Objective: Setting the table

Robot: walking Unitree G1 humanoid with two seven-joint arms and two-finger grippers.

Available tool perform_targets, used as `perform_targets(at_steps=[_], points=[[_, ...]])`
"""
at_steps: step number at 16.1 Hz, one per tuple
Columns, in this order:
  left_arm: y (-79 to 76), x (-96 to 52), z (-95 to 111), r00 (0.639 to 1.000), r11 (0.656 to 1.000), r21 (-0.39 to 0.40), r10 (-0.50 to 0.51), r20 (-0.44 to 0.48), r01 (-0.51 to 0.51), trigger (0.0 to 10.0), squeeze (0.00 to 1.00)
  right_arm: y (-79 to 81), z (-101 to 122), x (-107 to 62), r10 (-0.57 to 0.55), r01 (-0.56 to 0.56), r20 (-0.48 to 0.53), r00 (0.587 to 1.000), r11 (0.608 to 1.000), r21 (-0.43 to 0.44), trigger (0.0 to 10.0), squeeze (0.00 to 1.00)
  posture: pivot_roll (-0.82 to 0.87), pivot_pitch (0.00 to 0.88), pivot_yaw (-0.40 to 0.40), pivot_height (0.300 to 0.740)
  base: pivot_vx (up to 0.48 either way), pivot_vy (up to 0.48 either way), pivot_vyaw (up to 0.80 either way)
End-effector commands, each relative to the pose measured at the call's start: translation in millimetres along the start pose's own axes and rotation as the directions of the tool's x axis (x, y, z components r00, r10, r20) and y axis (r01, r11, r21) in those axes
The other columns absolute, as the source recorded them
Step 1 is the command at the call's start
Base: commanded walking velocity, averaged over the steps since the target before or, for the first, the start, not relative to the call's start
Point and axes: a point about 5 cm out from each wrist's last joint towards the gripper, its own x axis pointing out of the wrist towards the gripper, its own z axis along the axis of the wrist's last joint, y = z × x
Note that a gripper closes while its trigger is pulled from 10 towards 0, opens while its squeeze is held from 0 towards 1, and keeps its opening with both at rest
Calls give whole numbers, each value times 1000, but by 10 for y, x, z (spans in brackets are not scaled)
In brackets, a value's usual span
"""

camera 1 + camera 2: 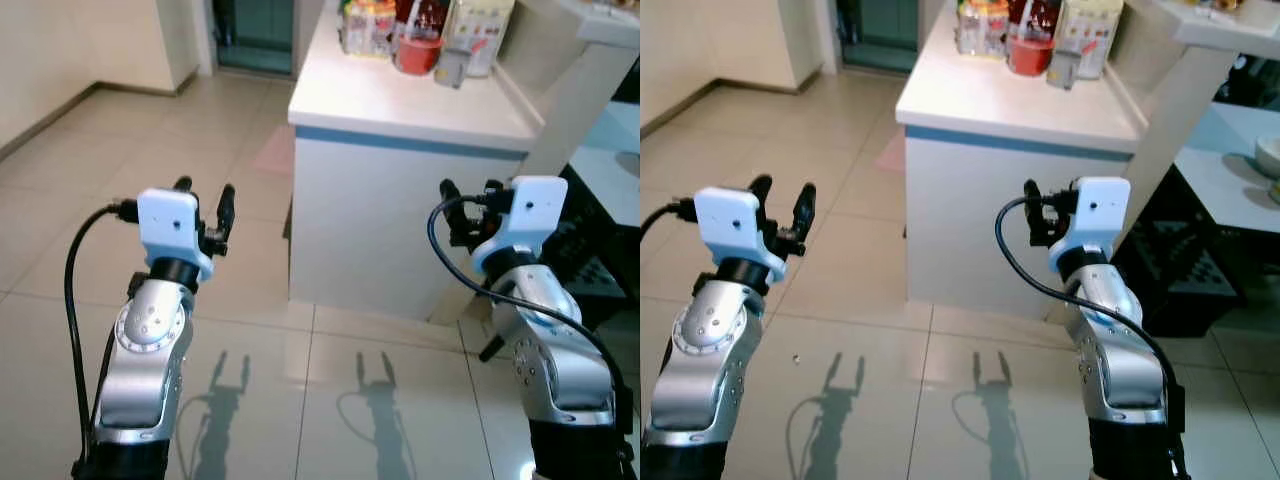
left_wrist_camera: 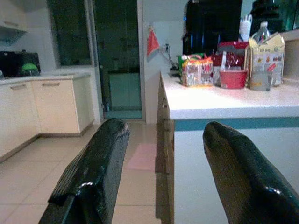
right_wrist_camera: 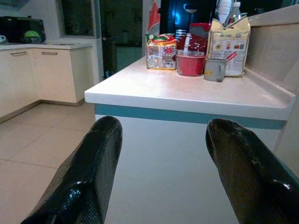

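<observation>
Seemingly nothing has been picked up yet: in the left eye view the left gripper [image 1: 205, 207] sits at centre-left with its black fingers spread and empty, above tiled floor, while the right gripper [image 1: 466, 200] at centre-right is raised against the white side of the counter [image 1: 400, 100], which runs from the upper middle toward the top edge. At the counter's far end, along the top of the frame, stand a red bowl [image 1: 417, 54], a grey cup [image 1: 450, 68] and a carton [image 1: 480, 35]. In the right eye view the same layout appears, plus a second surface at the right edge with the rim of a pale bowl [image 1: 1270, 155]. In the left wrist view the fingers [image 2: 93, 177] stand wide apart at the bottom, the counter lying to the right with the red bowl in the upper right. In the right wrist view the fingers [image 3: 84, 177] are likewise wide, framing the counter's face, the grey cup at upper right just beside the carton. To do this well, I judge the robot should step closer and lift both arms above the counter edge before reaching, since the tableware sits well beyond the grippers.
</observation>
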Motion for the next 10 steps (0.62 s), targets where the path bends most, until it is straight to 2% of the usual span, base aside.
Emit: perform_targets(at_steps=[1, 6, 10], points=[[-30, 48, 85, 1000, 1000, 5, -16, 24, 16, 10000, 0, -19, 89, 21, -3, 3, 17, 1000, 1000, -6, 10000, 0, 0, 0, -75, 740, 304, 0, -431], [-69, 34, 86, 998, 998, 8, -56, 15, 56, 10000, 0, -36, 114, 61, -9, 9, 22, 1000, 1000, 9, 10000, 0, 1, 0, -82, 740, 392, 0, -637], [-59, 34, 87, 998, 998, 15, -56, 12, 56, 10000, 0, -46, 116, 70, -6, 6, 20, 1000, 1000, -3, 10000, 0, 3, 0, -83, 740, 414, 0, 0]])
